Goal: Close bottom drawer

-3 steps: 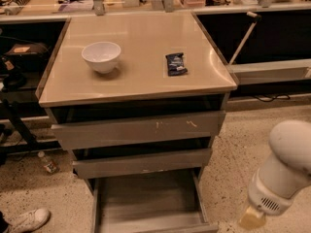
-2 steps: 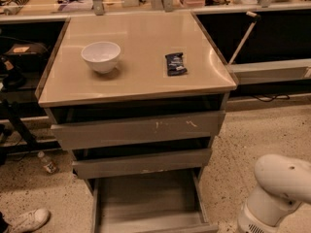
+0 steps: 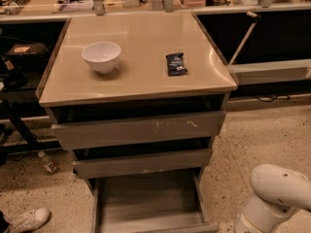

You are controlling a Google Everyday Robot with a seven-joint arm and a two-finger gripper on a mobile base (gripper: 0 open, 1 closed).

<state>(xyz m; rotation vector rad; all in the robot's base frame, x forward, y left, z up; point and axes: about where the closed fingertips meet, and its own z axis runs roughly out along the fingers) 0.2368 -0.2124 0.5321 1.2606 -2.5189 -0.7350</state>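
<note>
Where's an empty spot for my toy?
Between the white bowl and dark snack packet, and along the beige cabinet top's front edge. The counter behind is cluttered. The gripper is out of view; its white arm is bottom right.

A bowl [image 3: 101, 56] sits on the tabletop [image 3: 141, 33] in its left half, and a small packet [image 3: 176, 63] lies to its right, nearer the right edge. Under the front edge three drawers are stacked: the top drawer [image 3: 136, 129], the middle drawer [image 3: 143, 162] below it, and the bottom drawer [image 3: 148, 198] lowest, pulled out furthest toward the viewer. The robot arm [image 3: 277, 195] is above the floor just right of the bottom drawer, its gripper hidden below the lower edge.
</note>
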